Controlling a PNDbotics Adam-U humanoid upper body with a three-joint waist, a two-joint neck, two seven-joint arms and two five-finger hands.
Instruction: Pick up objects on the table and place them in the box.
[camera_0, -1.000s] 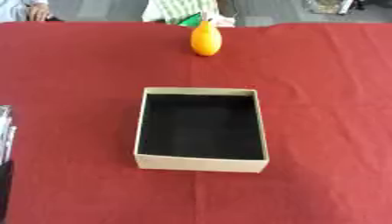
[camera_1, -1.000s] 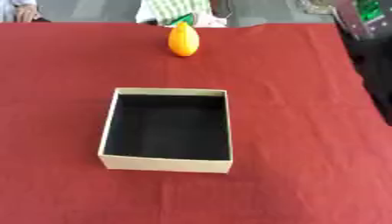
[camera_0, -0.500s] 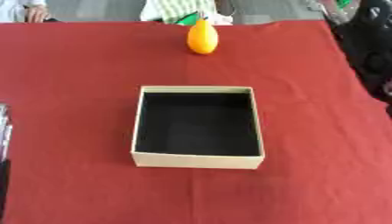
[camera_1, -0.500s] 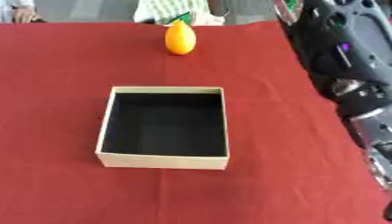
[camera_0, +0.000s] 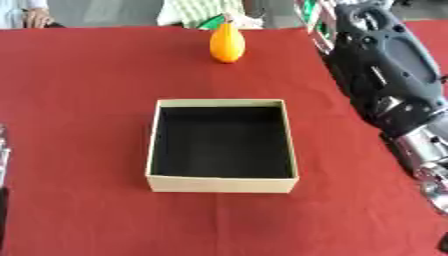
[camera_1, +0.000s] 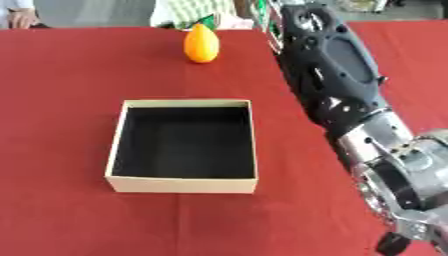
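No brand, label or writing can be read on anything here. The box (camera_0: 221, 145), tan-walled with a black inside, sits open and empty at the middle of the red table (camera_0: 87, 90). The one object, an orange pear-shaped fruit (camera_0: 227, 43), stands upright at twelve o'clock from the box, well apart from it, near the table's far edge. The robot's right arm (camera_1: 337, 85) reaches in along the three o'clock side, over the cloth beside the box and touching neither it nor the fruit; its hand cannot be made out, so I cannot tell how far its fingers are spread. At nine o'clock, a sliver of silver shows at the left edge (camera_0: 3, 160).
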